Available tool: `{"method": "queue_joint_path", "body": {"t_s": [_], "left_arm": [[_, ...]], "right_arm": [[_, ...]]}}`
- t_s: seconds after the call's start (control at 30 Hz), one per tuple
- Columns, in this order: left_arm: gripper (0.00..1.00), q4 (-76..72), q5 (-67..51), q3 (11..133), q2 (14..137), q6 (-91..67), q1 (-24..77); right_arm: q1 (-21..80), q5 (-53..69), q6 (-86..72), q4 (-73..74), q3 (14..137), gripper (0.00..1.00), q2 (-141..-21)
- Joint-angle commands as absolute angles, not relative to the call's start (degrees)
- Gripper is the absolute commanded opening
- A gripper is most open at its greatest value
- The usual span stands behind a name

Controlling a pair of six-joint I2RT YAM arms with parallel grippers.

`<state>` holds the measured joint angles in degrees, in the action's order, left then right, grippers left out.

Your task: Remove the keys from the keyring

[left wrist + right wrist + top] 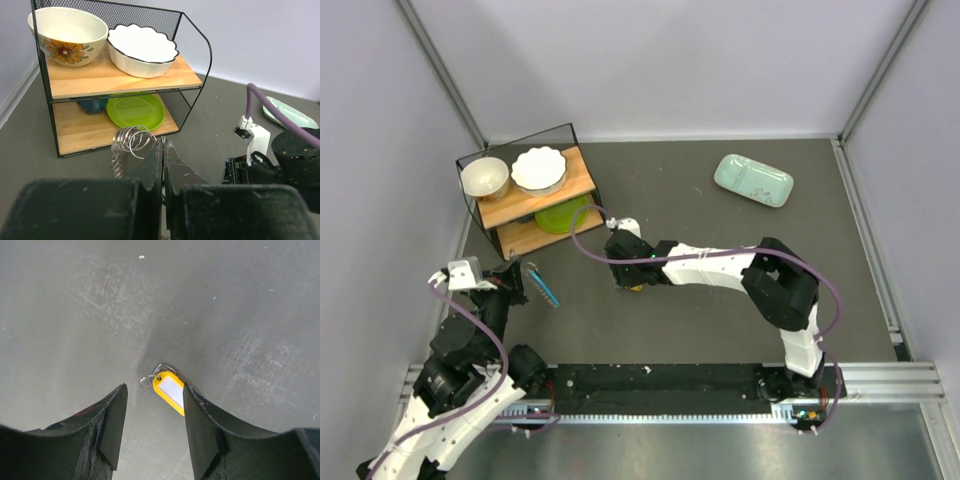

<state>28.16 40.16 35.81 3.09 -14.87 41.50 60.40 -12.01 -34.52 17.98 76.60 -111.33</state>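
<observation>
**Two arms over a grey table, seen from above**

A black wire rack (582, 178) with two wooden shelves is seen at the far left of the table (700, 320). On its top shelf a round bowl (485, 177) and a white scalloped dish (539, 168) are set side by side, and a green plate (565, 213) is held on the lower shelf. A pale green tray (753, 181) is placed well apart at the far right. The left arm (460, 350) is raised at the near left, and a blue key (542, 283) is seen just beside its tool (512, 280). The right arm (720, 268) is stretched leftward to the middle of the table, its tool (628, 283) pointed down, with a small yellow object (636, 288) glimpsed beneath it.
</observation>
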Motion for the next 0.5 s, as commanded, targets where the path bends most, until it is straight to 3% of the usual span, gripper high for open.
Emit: {"method": "queue_joint_path", "body": {"t_s": [0.0, 0.47], "left_arm": [[0.0, 24.26, 40.69, 35.86, 2.29, -14.33, 41.31], [0.0, 24.17, 40.43, 35.77, 2.2, -14.41, 41.4]], "right_arm": [[61.61, -15.55, -35.59, 19.86, 80.95, 0.48, -113.64], [63.28, -19.86, -36.04, 23.38, 83.67, 0.42, -117.51]]}}
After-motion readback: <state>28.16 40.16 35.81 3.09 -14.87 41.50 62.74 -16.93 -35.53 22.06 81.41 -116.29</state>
